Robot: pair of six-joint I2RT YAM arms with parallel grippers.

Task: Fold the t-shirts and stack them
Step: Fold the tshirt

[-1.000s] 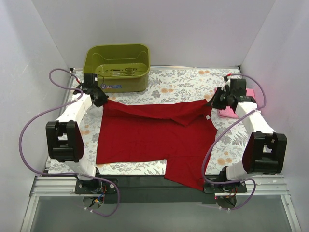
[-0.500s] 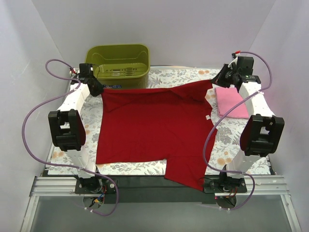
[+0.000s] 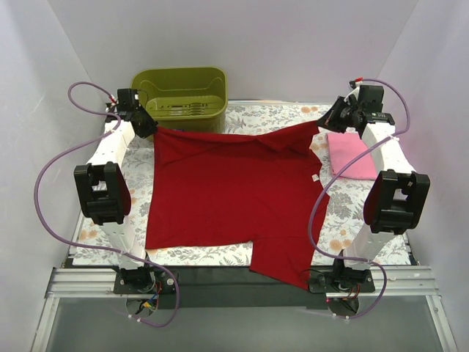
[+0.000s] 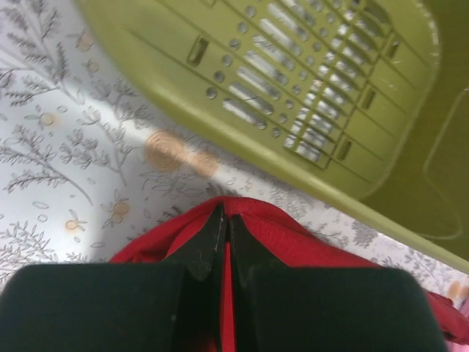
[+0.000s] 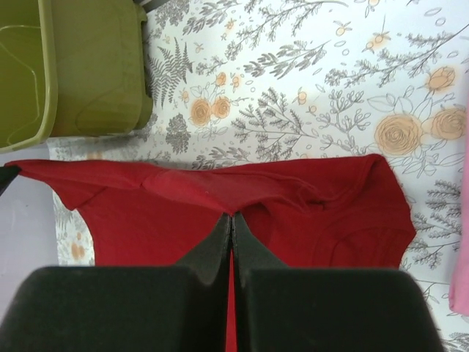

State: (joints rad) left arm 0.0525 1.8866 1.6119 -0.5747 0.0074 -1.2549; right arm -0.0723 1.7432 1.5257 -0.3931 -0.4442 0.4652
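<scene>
Top external: red t-shirt [image 3: 234,191], frame centre on tabletop [image 3: 271,117], upper corners pinched in closed left hand [image 3: 149,128] and closed right hand [image 3: 327,122], apparently to stretch it flat.

The far left corner of the desk [image 3: 275,117] is blocked by the olive tub [image 3: 178,99], just behind the left gripper [image 3: 151,130]. The middle is covered by the red t-shirt [image 3: 234,198], the right side by the pink t-shirt [image 3: 346,154]. Room is left along the far edge beside the tub
</scene>
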